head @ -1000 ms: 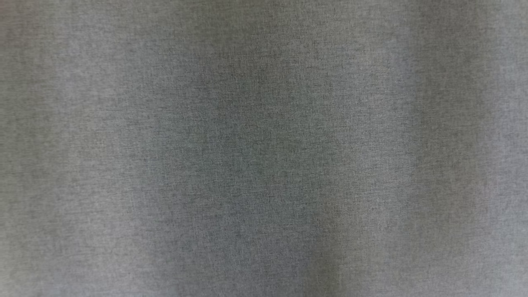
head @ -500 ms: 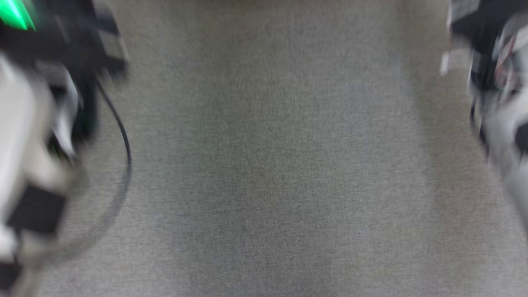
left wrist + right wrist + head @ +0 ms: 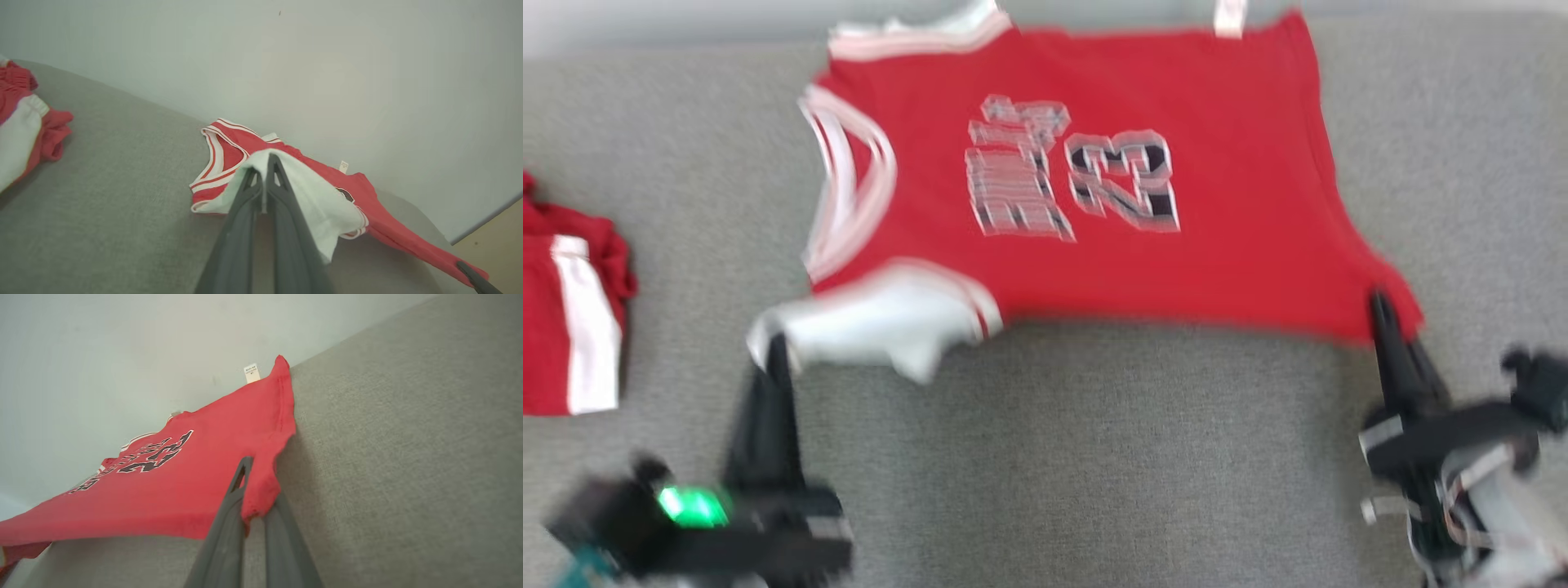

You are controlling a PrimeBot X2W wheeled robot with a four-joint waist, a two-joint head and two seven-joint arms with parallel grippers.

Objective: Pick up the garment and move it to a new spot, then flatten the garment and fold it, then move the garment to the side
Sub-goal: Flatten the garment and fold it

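The garment point(image 3: 1217, 245) is a red sleeveless jersey with white trim and a printed number, spread on the grey padded surface point(image 3: 1094, 457) close to the far wall. My left gripper point(image 3: 778, 347) is shut on a white inside-out flap at the jersey's near shoulder end. In the left wrist view this gripper point(image 3: 264, 165) pinches the white cloth point(image 3: 310, 192), which drapes over its fingers. My right gripper point(image 3: 1380, 306) is shut on the near hem corner. From the right wrist, the red garment point(image 3: 184, 486) stretches away lifted, and its corner is clamped in that gripper point(image 3: 250, 473).
A second red and white garment point(image 3: 572, 327) lies bunched at the surface's left side and also appears as a garment pile point(image 3: 20, 122) in the left wrist view. A pale wall point(image 3: 645, 24) borders the far edge. Bare grey surface lies between my grippers.
The head camera has swung: first only grey surface showed, then blurred arms at both sides, and now the jersey with both grippers on its near edge.
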